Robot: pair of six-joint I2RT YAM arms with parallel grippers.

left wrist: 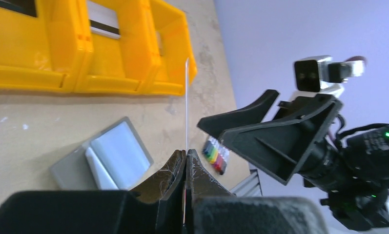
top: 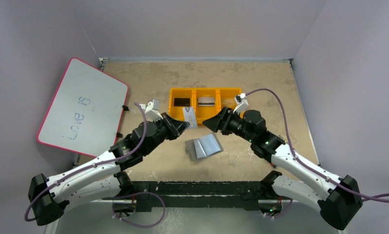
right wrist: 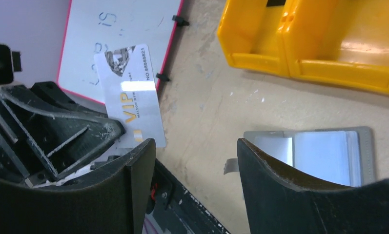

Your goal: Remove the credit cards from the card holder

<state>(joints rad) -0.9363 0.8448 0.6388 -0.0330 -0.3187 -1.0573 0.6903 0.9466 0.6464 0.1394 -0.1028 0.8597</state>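
A pale credit card [top: 189, 117] with gold "VIP" lettering [right wrist: 132, 97] stands upright in the air, with my left gripper [top: 183, 126] shut on its lower end. The left wrist view shows it edge-on as a thin line [left wrist: 187, 102] rising from the closed fingertips [left wrist: 186, 152]. My right gripper [top: 206, 123] faces it from the right, open and empty [right wrist: 197, 144], its fingers [left wrist: 241, 117] close beside the card. The grey card holder [top: 203, 146] lies open on the table below, pale blue-grey inside [left wrist: 115, 153] [right wrist: 324, 151]. A black card [top: 181, 101] and a silver-white striped card [top: 206, 101] lie in the yellow bin.
The yellow three-part bin [top: 205, 90] [left wrist: 133, 53] [right wrist: 299, 48] sits just behind the grippers. A pink-edged whiteboard [top: 82, 107] [right wrist: 119, 29] leans at the left. A pack of coloured crayons [left wrist: 215, 155] lies near the right arm.
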